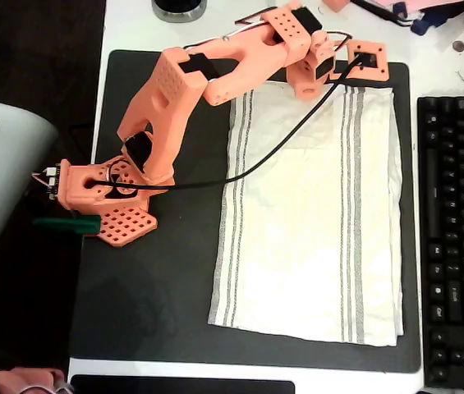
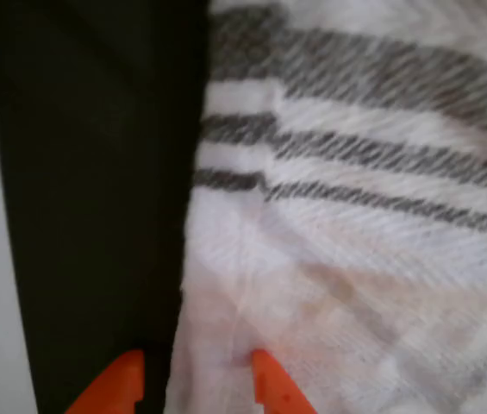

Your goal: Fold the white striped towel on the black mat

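Towel [image 1: 310, 222] lies spread flat on the right part of the mat [image 1: 149, 295], grey stripes running near-far along its left and right sides. Fingers [image 2: 198, 384] sit at the towel's far edge, parted a little, one orange tip on the mat and the other on the cloth, straddling the edge with nothing clamped. Keyboard [image 1: 457, 238] is on the counter [image 1: 133, 25], just right of the mat.

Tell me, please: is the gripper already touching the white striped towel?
Cannot tell. In the wrist view the gripper straddles the white striped towel's edge, but neither contact nor gap shows plainly.
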`<state>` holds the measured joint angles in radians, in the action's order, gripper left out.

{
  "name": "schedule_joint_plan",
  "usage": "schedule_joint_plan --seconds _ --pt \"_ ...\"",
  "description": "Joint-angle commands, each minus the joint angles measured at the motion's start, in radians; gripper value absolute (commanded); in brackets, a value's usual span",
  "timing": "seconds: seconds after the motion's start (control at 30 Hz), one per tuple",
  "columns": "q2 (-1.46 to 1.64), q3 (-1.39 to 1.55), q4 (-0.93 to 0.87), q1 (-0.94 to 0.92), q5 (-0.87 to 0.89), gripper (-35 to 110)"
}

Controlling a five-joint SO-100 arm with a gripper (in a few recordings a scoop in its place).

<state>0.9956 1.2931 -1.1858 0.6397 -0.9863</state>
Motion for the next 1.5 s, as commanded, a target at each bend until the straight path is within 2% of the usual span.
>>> schedule_joint_plan --seconds 0.0,0.23,0.53,0.87,1.03,1.27,1.47 --pt "0.002 0.025 0.017 -0.005 -0.011 15" --pt "-0.006 0.06 0.031 -0.009 -0.017 0" --pt "0.048 0.025 0.005 0.012 -0.02 0" --pt "-0.009 -0.371 -0.178 0.117 0.012 0" --pt "0.018 -0.423 -0.245 0.13 0.015 0" --pt "0.195 -0.393 -0.405 0.049 -0.002 0" --pt "0.451 -0.192 -0.476 -0.083 -0.057 0"
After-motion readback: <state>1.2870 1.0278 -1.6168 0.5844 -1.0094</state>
